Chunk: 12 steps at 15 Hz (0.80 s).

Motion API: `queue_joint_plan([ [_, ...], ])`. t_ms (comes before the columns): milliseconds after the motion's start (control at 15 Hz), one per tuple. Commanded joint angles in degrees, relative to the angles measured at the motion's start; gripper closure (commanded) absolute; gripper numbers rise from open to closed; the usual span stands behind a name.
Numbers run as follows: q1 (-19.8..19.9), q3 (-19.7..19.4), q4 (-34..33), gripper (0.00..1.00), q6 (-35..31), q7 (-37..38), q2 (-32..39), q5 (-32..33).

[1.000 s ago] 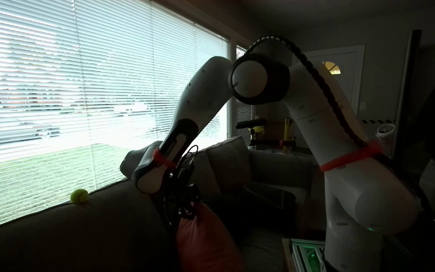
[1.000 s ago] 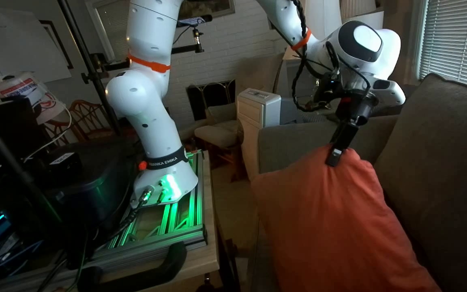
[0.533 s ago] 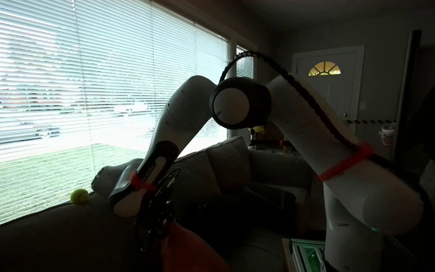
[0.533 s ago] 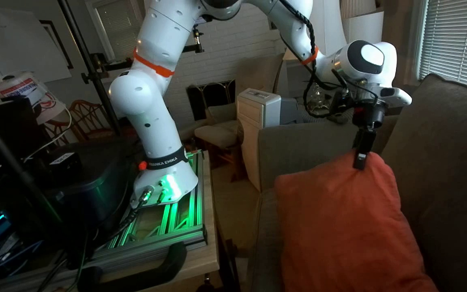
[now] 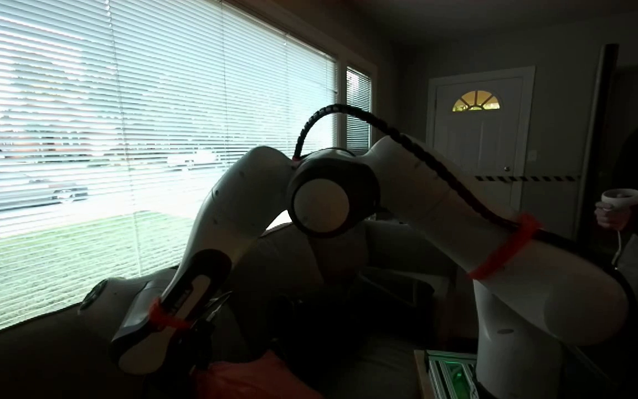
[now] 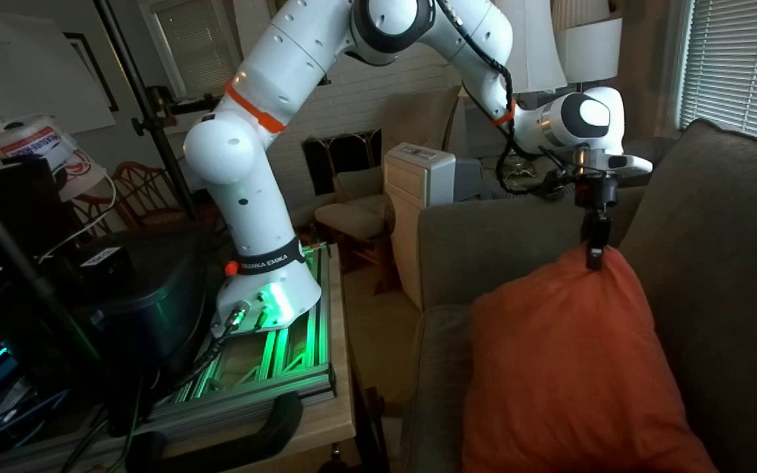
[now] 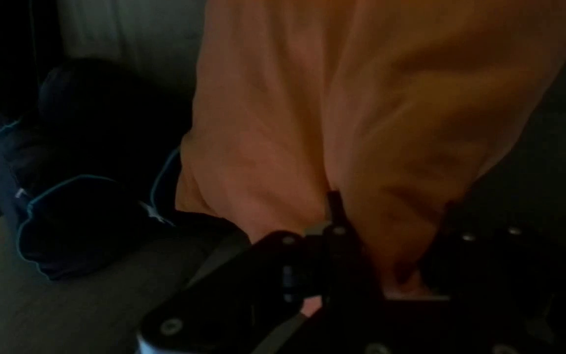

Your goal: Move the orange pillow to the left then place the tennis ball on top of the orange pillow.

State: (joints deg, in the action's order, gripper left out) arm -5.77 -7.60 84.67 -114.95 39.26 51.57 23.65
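The arm (image 5: 216,205) sits lower and further to the picture's left in an exterior view than in the earlier frame, the pillow (image 5: 252,379) sunk with it to the bottom edge; no ball in sight. In an exterior view the gripper (image 6: 594,257) clasps the pillow's top corner, just beside the sofa back (image 6: 713,269); its base is out of frame. In the wrist view the pillow bunches where it is pinched. Moving it seems under way; release and placing the ball remain.
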Motion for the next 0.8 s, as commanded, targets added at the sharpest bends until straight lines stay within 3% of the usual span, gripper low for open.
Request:
queue_joint_plan([
  [0,-3.67,-0.08,-7.78,0.97,-2.88,1.07,5.87,-2.28],
  [333,-7.52,-0.31,-14.43,0.97,-3.45,-0.27,12.60,-2.28],
  [400,-7.94,-0.30,-15.42,0.84,-2.86,-0.63,13.57,-2.45],
  [467,-8.11,-0.19,-15.85,0.62,-2.84,-0.95,14.20,-2.67],
  [600,-8.37,-0.49,-16.57,0.59,-2.12,-1.37,14.62,-2.80],
  [733,-8.25,-0.73,-15.94,0.44,1.97,-3.01,12.83,-3.25],
])
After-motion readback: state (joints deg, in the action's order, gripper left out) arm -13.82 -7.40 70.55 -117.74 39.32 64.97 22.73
